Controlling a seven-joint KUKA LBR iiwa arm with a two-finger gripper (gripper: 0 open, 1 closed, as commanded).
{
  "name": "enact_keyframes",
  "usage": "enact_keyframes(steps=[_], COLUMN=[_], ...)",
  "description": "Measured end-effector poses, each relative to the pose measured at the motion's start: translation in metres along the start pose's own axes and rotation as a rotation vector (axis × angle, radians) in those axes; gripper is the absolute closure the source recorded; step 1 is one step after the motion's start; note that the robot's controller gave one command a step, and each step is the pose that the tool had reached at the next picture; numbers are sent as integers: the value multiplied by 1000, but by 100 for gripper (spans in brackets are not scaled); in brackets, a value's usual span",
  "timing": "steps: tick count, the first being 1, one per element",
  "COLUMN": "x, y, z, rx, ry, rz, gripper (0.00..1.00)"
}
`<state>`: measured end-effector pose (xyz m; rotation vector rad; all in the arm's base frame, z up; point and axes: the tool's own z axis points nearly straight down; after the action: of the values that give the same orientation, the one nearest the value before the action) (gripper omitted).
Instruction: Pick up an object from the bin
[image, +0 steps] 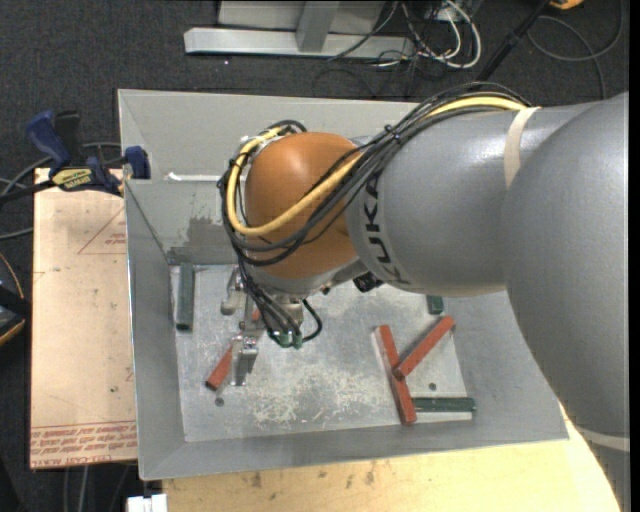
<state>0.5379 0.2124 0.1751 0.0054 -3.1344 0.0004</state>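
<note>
My pincer (243, 360) hangs low over the scuffed, white-flecked floor of the grey metal bin (160, 330), beneath my smooth orange wrist cover (295, 200) and its looped cables. I cannot tell whether it is apart or together. Just beside the pincer, on the view's left, a short, flat, matte orange-red stick (217, 374) lies slanted. Farther left of the pincer, a dull grey-green bar (183, 297) lies along the wall. Well to the pincer's right, a long red stick (397, 385) meets a second red stick (428, 345), with a dark green bar (445, 405) beside them.
</note>
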Motion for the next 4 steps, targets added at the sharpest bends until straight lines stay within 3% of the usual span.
enact_keyframes(steps=[1, 2, 3, 4], x=[-2, -2, -2, 25], y=[-1, -14, -14, -15], z=[-4, 92, 92, 55], rx=[-1, -4, -5, 1], ry=[-7, -19, -20, -3], rz=[3, -330, -329, -327], gripper=[0, 100, 100, 100])
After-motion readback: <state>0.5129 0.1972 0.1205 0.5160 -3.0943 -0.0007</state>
